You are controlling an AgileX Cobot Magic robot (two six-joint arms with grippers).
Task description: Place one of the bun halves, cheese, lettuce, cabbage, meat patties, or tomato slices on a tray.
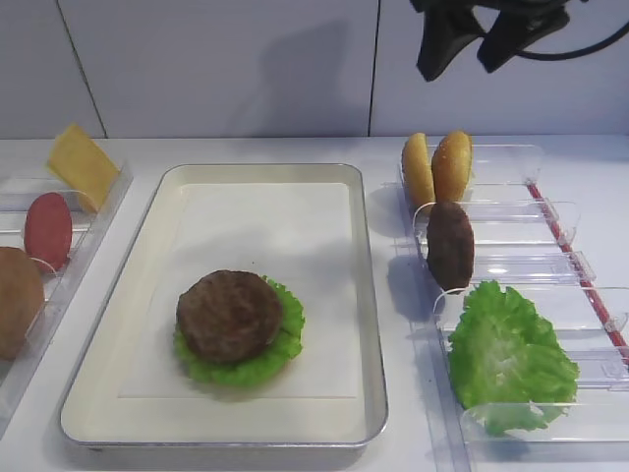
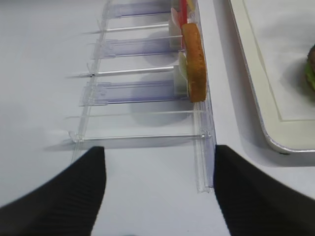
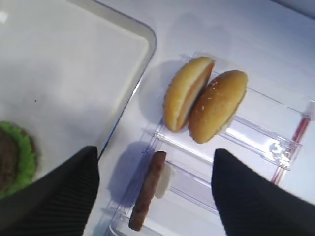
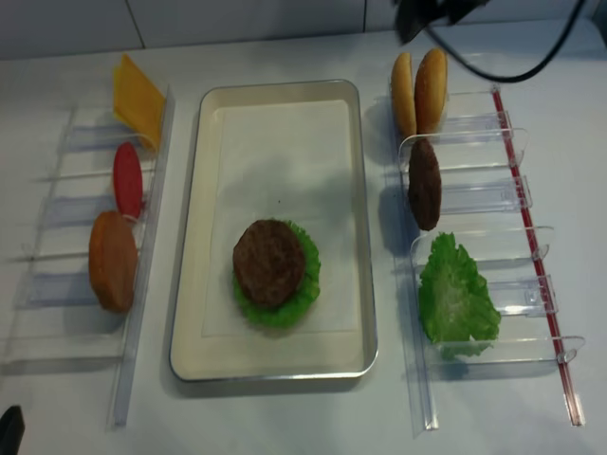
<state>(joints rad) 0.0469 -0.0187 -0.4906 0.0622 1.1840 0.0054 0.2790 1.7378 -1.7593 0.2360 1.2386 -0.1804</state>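
Observation:
One meat patty [image 1: 229, 315] lies on lettuce [image 1: 287, 339] inside the tray [image 1: 366, 295]. A second patty [image 1: 450, 244] stands on edge in the right rack, behind a lettuce leaf [image 1: 506, 354] and in front of two bun halves [image 1: 435, 167]. On the left are the cheese [image 1: 82, 165], a tomato slice [image 1: 47, 229] and another bun half [image 1: 18, 300]. No cabbage is in view. My right gripper [image 1: 477, 44] hangs open and empty high above the two bun halves. My left gripper [image 2: 157, 157] is open and empty over the near end of the left rack.
Clear plastic racks flank the tray, one on the left [image 1: 98, 211] and one on the right [image 1: 550, 211] with a red strip [image 1: 555, 231] along its outer side. A white wall closes the back of the table.

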